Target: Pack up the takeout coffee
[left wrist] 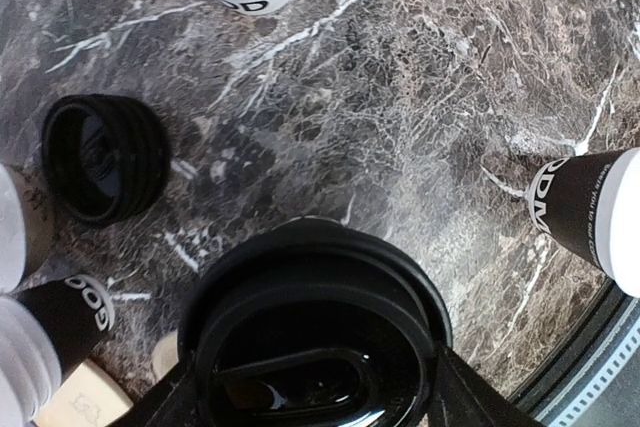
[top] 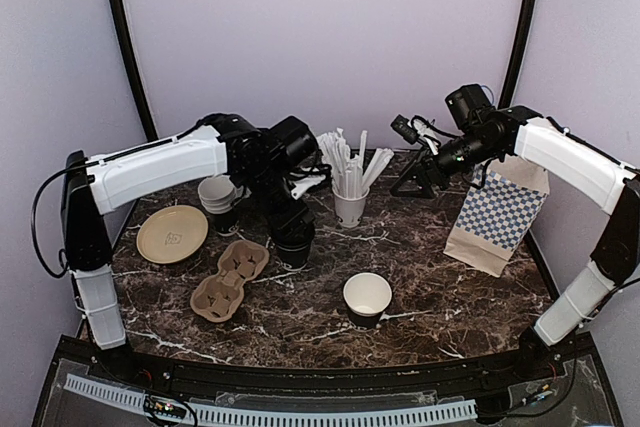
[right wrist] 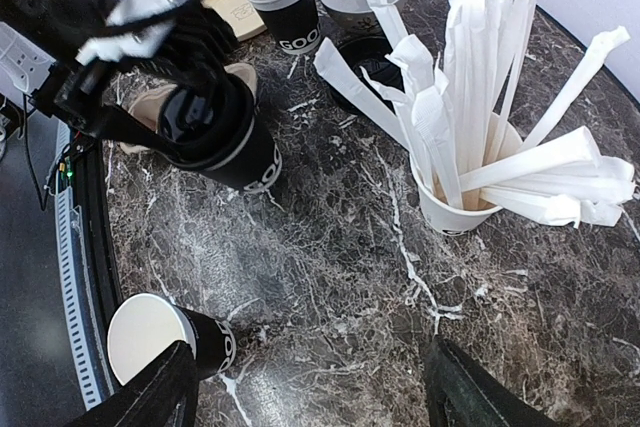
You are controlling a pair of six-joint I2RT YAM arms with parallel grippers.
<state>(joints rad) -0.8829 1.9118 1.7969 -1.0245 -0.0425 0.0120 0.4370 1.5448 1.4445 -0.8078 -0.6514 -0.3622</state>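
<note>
Top cam: my left tool (top: 292, 230) was clamped on the takeout coffee (top: 296, 252), which was held above the counter (top: 450, 287) beside the cup carrier (top: 230, 279). Left wrist: fingers (left wrist: 470, 402) pressed both sides of its lid. Right wrist: right tool (right wrist: 310, 357) hung wide open, empty.

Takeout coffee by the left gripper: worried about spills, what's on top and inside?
A black lid sits on the takeout coffee, its sunken top showing. The lid covers the inside, so the contents cannot be seen.
</note>
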